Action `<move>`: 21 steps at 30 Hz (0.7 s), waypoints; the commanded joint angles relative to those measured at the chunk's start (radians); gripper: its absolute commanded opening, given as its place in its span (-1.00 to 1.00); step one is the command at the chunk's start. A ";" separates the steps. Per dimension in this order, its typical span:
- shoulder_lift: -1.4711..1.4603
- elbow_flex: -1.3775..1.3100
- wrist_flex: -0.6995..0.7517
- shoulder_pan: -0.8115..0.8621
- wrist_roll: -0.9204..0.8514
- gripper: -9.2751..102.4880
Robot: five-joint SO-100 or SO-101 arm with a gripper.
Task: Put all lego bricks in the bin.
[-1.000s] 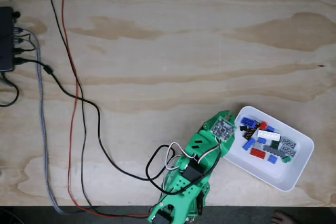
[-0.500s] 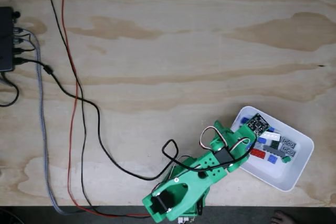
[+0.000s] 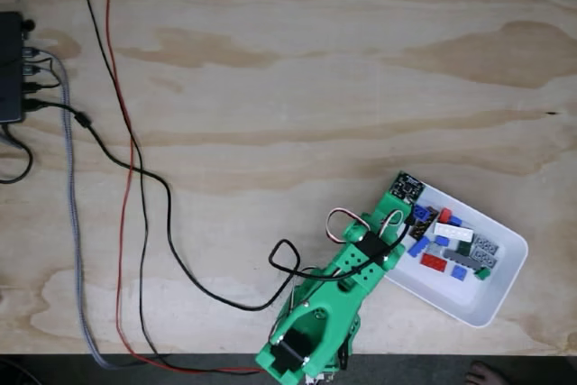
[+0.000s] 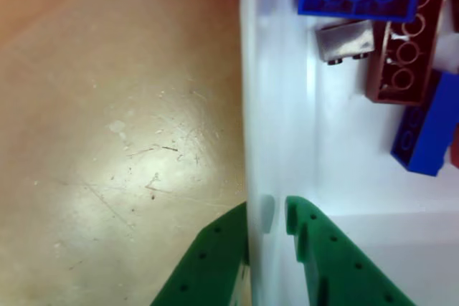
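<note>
**No legible text**

You will find no readable text, label, brand, number or sign in either view. The lego bricks [image 3: 448, 242] carry bare studs with no lettering that can be made out, and the bin [image 3: 469, 308] and the surface [image 3: 297, 87] are unmarked.

I count one bin [image 3: 491, 299], roughly a dozen lego bricks [image 3: 446, 245] inside, one green arm [image 3: 338, 290], four cables [image 3: 126, 160].
</note>
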 commanded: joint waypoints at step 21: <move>0.403 0.075 0.204 0.476 -0.511 -0.83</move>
